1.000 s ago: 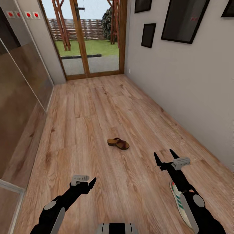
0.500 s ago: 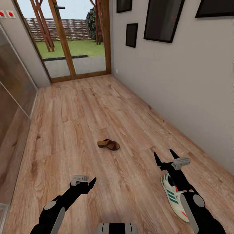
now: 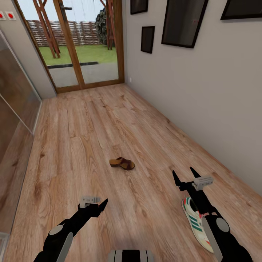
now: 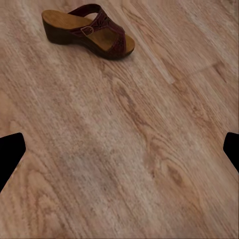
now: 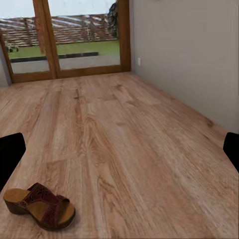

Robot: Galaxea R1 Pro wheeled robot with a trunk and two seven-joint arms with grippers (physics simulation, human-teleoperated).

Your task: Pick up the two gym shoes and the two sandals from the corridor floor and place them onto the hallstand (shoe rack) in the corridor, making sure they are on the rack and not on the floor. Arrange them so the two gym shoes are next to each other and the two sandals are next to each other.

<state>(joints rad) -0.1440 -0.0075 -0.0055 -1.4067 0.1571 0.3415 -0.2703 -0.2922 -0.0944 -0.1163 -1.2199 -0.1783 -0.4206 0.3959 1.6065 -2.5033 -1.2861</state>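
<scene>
Wood-grain floor (image 3: 91,145): brown strappy sandal (image 3: 122,163) mid-plank, striped white sneaker (image 3: 195,222) under right gripper (image 3: 185,175); both grippers, left (image 3: 97,205) too, spread empty.

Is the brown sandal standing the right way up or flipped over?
Right way up. The sandal rests sole-down on the corridor floor, its strap and tan footbed facing upward.

- I see the white lace-up gym shoe with green stripes (image 3: 195,222) partly covered by my black right arm (image 3: 218,233).
- In both wrist views, my black fingertips (image 4: 10,154) are cut off at the frame edges.
- The dark picture frames (image 3: 183,22) run off the top.
</scene>
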